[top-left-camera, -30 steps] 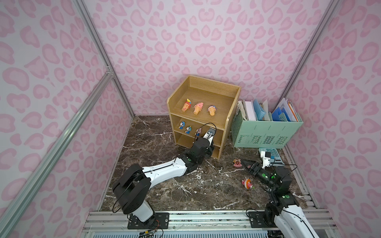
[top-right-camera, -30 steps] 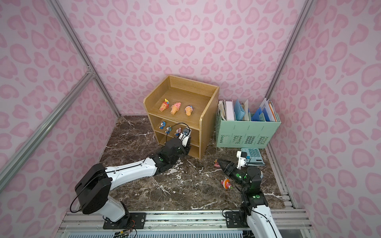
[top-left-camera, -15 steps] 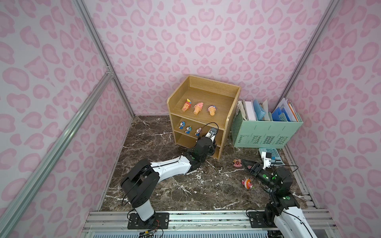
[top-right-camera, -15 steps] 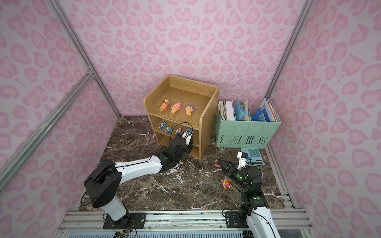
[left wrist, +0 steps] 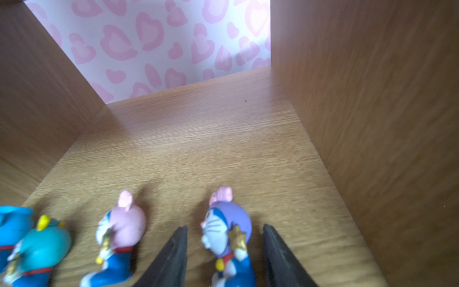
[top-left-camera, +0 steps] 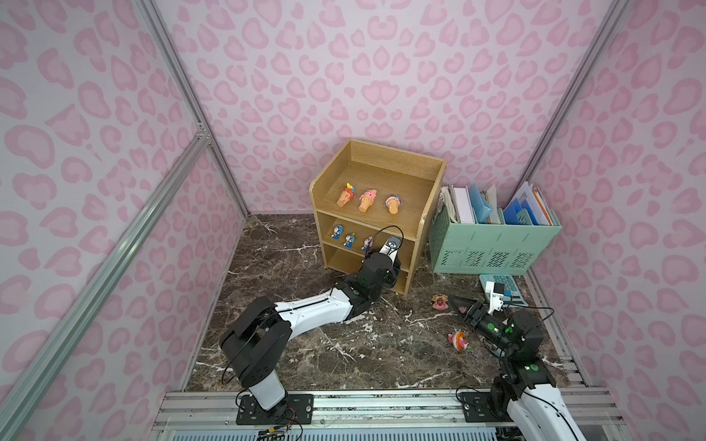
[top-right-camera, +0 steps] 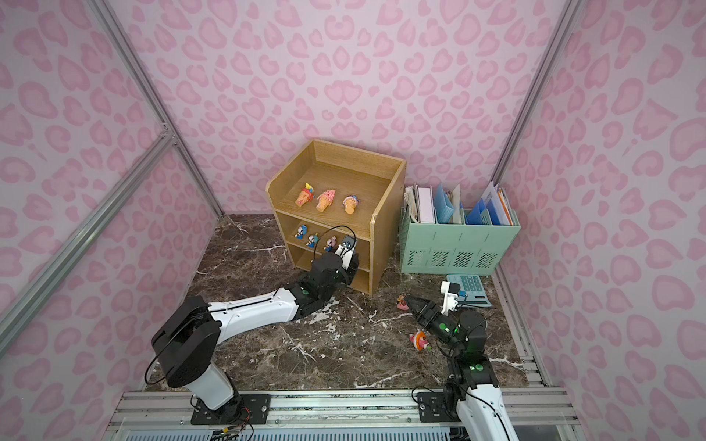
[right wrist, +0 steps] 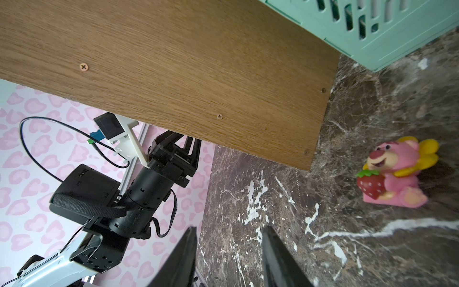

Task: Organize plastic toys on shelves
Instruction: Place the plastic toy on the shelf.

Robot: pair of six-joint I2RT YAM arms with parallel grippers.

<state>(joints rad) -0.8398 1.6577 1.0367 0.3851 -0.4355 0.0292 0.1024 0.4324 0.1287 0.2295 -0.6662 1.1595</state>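
Plainly upright, the purple-hooded figurine (left wrist: 227,231) faces its pink-hooded neighbour (left wrist: 121,223) between the left tool's (left wrist: 225,227) released fingers (left wrist: 173,253).

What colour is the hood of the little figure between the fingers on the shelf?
Lilac hood, with a pink bow; clearest in the left wrist view.

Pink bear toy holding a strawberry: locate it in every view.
In a top view: pink bear on the floor, right of the shelves.
In a top view: bear there too.
Left wrist: not in it.
Right wrist: on the floor beside the shelves' side panel.
Shared landmark: the shelves.
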